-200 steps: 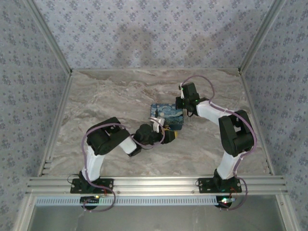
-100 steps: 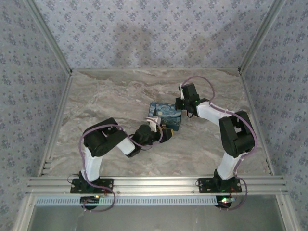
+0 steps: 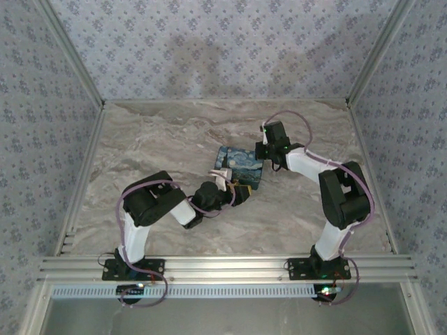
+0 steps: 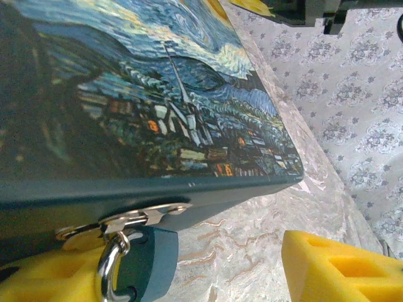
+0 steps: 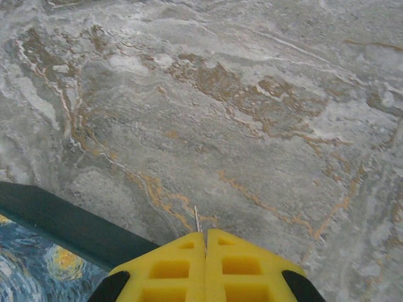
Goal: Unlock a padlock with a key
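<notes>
The blue padlock [image 4: 146, 261] hangs by its steel shackle [image 4: 108, 272] from the hasp [image 4: 135, 216] on the front of the night-sky painted box [image 4: 164, 107]. My left gripper [image 4: 182, 267] is open. Its left pad [image 4: 38, 283] lies against the padlock and its right pad [image 4: 340, 267] stands well clear of it. In the top view the left gripper [image 3: 236, 192] sits at the box's [image 3: 243, 165] near side. My right gripper [image 5: 204, 236] is shut on the key [image 5: 197, 220], whose thin blade pokes out over the table just past the box's edge [image 5: 63, 220]. From above, the right gripper [image 3: 264, 155] is at the box's far right corner.
The marble tabletop [image 3: 160, 139] is ringed by an aluminium frame [image 3: 223, 264] and patterned walls [image 3: 209, 49]. Open surface lies to the left, behind and to the right of the box.
The left gripper has drawn slightly back and to the left, and the box has shifted a little with it. The right gripper has stayed shut in place.
</notes>
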Controlling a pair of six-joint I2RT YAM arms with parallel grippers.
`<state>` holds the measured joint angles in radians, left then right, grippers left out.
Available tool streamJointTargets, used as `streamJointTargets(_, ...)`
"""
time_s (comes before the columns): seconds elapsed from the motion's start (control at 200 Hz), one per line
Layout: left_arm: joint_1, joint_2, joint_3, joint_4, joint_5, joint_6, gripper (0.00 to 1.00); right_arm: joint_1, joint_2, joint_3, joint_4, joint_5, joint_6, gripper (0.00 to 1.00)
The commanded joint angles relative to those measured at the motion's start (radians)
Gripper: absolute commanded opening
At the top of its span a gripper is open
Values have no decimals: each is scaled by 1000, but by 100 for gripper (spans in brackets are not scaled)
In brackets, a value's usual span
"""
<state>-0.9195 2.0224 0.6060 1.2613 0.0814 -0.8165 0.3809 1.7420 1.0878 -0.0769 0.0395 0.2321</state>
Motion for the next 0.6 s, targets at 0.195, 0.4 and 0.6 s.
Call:
streamJointTargets(0.195, -2, 22, -35, -147, 16, 3, 63, -57, -113, -14, -148, 70, 24, 0)
streamJointTargets(0.4, 6, 24, -27, -150, 39, 5, 64, -88, -161, -50, -229, 113, 83, 0)
streamJointTargets(0.6, 19, 29, -23, -143, 77, 14, 65, -54, -156, -132, -166, 62, 130, 0)
